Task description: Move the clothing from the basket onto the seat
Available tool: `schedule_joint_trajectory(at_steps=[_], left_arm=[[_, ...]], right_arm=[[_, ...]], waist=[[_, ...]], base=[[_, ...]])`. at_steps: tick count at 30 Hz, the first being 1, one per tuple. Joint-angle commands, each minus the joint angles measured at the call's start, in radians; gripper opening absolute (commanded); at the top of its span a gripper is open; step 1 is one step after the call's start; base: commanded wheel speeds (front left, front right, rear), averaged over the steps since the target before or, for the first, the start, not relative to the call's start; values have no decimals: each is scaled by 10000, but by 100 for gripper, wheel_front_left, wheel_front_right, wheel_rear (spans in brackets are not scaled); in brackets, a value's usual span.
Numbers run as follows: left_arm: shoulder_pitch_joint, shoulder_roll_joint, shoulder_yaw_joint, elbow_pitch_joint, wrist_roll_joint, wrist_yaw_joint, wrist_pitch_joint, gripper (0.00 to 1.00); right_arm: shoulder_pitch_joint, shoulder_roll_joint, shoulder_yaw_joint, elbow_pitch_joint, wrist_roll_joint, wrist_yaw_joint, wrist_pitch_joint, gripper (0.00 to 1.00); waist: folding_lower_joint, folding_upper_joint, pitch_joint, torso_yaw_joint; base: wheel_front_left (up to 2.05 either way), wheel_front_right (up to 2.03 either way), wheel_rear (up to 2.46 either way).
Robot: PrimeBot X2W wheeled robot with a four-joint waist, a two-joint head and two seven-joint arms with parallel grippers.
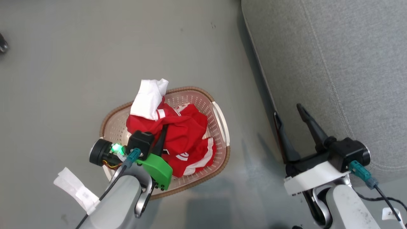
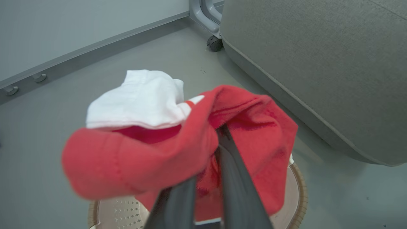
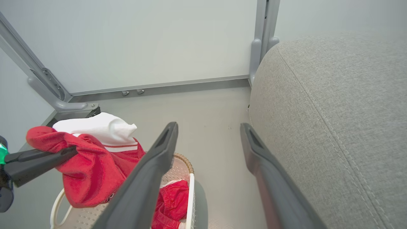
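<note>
Left hand pinches clothing over basket on grey floor.

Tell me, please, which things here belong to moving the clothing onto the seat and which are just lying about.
For the job:
red garment, pinched by the left gripper
other red clothing, lying in the basket
grey seat
right gripper, open, holding nothing

Just lying about:
castor wheel
metal frame
white tag on the left forearm
</note>
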Motion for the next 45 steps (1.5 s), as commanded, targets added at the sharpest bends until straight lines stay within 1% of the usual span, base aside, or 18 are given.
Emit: schedule_joint_trajectory(at_steps=[1, 6, 10, 16, 22, 29, 37, 41, 45], left_arm=[[342, -144, 206, -192, 129, -66, -8, 0], [1100, -600, 999, -898, 515, -282, -10, 0], [1532, -902, 1486, -1517, 858, -529, -10, 0], [1997, -1199, 1977, -2355, 1246, -935, -9, 0], [2149, -1396, 2298, -3305, 1472, -1177, -9, 0], [2061, -1460, 2351, -3806, 1529, -1252, -9, 0], [2093, -1471, 2177, -3823, 1339, -1329, -9, 0], [1931, -1473, 1930, -3835, 869, -1397, -9, 0], [1598, -1469, 1559, -3977, 304, -1388, -9, 0]], right_arm=[[346, -49, 63, 100, 74, -9, -19, 100], [995, -48, 305, 322, 97, -9, -19, 100], [1449, -45, 398, 468, 114, -9, -19, 100], [1885, -51, 870, 726, 64, -9, -21, 100], [2000, -45, 1182, 778, 110, -9, -19, 100], [1825, -45, 1409, 709, 118, -9, -19, 100], [1458, -42, 2288, 689, 120, -9, -19, 100], [1181, -42, 2915, 886, 92, -9, -19, 100], [887, -42, 3120, 1220, -3, -9, -19, 100]], waist=[[1, 115, -2140, 665], [1, 115, -3240, 835], [1, 115, -3914, 943], [1, 115, -4635, 1015], [1, 115, -4910, 1021], [1, 115, -4956, 886], [1, 115, -5003, 683], [1, 115, -5002, 678], [1, 115, -4950, 784]], base=[[0, 0, 0], [0, 0, 0], [0, 0, 0], [0, 0, 0], [0, 0, 0], [0, 0, 0], [0, 0, 0], [0, 0, 0], [0, 0, 0]])
